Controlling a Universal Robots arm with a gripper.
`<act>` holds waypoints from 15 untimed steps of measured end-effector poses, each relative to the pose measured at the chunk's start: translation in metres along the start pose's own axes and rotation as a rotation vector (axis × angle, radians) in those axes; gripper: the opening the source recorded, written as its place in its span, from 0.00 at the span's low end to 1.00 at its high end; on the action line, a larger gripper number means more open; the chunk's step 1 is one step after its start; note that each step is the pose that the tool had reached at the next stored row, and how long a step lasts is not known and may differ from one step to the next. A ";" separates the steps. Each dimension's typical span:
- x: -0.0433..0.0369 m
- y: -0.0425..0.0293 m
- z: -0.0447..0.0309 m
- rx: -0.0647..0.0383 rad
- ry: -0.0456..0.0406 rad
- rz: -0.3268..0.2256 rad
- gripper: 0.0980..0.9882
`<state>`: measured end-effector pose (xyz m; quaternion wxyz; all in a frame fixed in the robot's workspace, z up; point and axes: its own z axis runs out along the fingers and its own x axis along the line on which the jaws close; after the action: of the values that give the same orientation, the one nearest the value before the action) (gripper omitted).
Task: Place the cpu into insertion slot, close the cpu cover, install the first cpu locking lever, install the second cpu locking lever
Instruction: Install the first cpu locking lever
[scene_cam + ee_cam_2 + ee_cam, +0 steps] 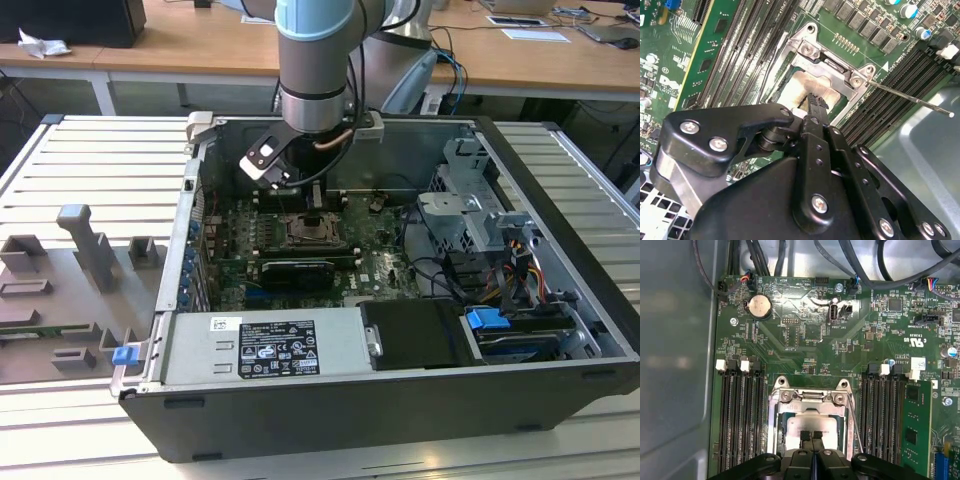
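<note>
**Desk:** Where is the cpu?

**Photographer:** The cpu (799,422) lies flat in its socket, pale top up. The cpu cover (810,396) frames it, and the chip shows through the cover's window.

**Desk:** And the tool?

**Photographer:** The tool (811,435) stands over the chip's middle with its black fingertips together and nothing between them. I cannot tell whether they touch the metal. A thin lever rod (912,98) juts from the socket's corner, out over the memory slots (740,415).

**Desk:** What holds all this?

**Photographer:** An open computer case (300,425) lying on the ribbed surface (90,150). Inside are the green motherboard (805,340), a silver power supply (265,345) along the near wall, and a drive cage (470,190) at the exterior view's right.
</note>
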<state>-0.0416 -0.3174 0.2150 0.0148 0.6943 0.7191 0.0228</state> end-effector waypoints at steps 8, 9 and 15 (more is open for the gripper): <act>0.0000 0.0003 -0.0053 0.000 0.0000 0.000 0.01; 0.0001 0.0004 -0.0058 0.000 0.0001 0.000 0.01; 0.0000 0.0006 -0.0097 0.000 -0.0024 0.000 0.01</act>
<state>-0.0415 -0.3174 0.2248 0.0156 0.6942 0.7193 0.0218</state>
